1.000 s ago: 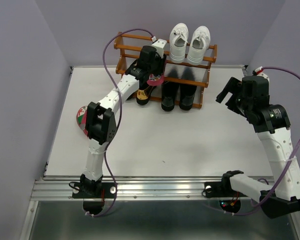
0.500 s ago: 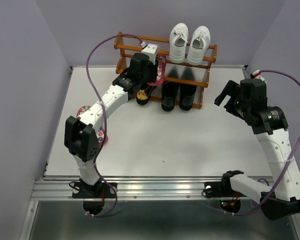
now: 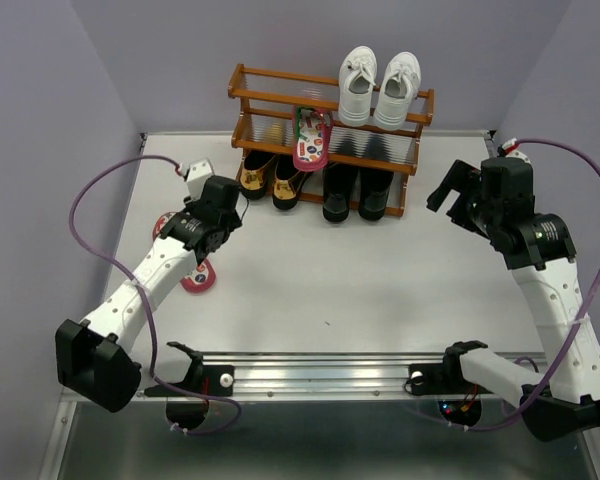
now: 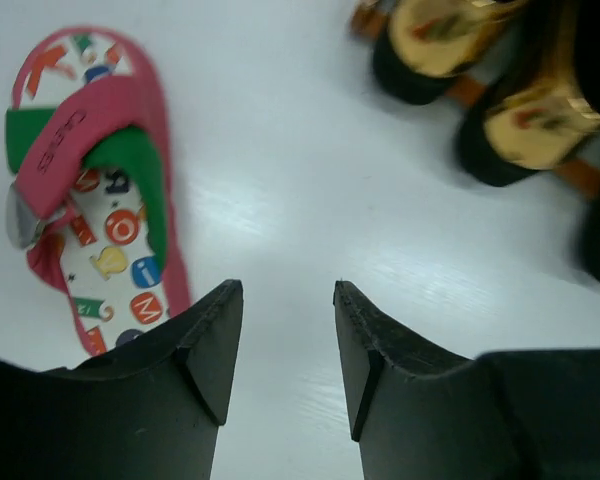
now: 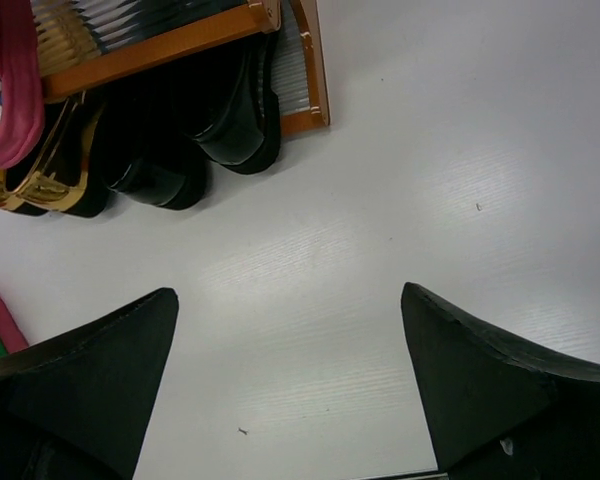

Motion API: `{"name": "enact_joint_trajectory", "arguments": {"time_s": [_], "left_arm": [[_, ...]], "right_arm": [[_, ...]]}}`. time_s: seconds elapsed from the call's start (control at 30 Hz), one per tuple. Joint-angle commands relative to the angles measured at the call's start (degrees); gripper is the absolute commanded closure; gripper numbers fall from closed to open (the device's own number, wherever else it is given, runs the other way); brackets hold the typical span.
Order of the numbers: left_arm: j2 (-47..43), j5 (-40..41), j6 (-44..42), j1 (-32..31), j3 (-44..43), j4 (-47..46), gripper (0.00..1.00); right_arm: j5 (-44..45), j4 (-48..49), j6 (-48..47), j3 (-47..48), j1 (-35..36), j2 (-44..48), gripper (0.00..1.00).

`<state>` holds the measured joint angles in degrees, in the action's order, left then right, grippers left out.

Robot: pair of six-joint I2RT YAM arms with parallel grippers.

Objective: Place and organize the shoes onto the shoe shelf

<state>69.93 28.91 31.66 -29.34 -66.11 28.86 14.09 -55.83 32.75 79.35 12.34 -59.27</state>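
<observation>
Left end effector, left wrist view: jaws released with a narrow gap, nothing between them, bare bench below. The loose pink flip-flop lies footbed-up to the left of the jaws, apart from them. The gold loafers sit at the upper right. I judge the step in hand to be picking up this flip-flop. To do it well, I open wider, shift left until the jaws straddle the raised strap, then descend and close. The flat sole offers little to pinch from above, so the strap is the better target.

Right wrist view: my right end effector is spread wide and empty, apart from the shoe shelf, whose lower tier holds the black boots.

Top external view: the mate flip-flop rests on the middle tier, left of the white sneakers, and appears to overhang the front rail. I should set the second one in the free space to its left, toes matching, and seat it fully on the slats.
</observation>
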Motion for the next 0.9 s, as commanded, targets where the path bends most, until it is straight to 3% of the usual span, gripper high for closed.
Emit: {"name": "enact_joint_trajectory", "arguments": {"time_s": [0.0, 0.13, 0.37, 0.87], "left_arm": [[-1.46, 1.78, 11.05, 6.65, 11.22, 3.06, 0.47], [-0.77, -2.1, 9.92, 10.88, 16.01, -6.62, 0.41], [8.19, 5.37, 8.16, 13.26, 13.64, -8.55, 0.41], [14.97, 4.4, 7.19, 19.06, 12.93, -15.94, 0.39]], "right_arm": [[-1.25, 4.94, -1.9, 0.1, -0.12, -0.23, 0.01], [-0.64, 4.68, -3.13, 0.54, -0.12, -0.41, 0.0], [-1.16, 4.77, -2.96, -0.77, -0.12, 0.2, 0.0], [-2.48, 6.09, -2.69, -1.83, -0.12, -0.59, 0.0]]}}
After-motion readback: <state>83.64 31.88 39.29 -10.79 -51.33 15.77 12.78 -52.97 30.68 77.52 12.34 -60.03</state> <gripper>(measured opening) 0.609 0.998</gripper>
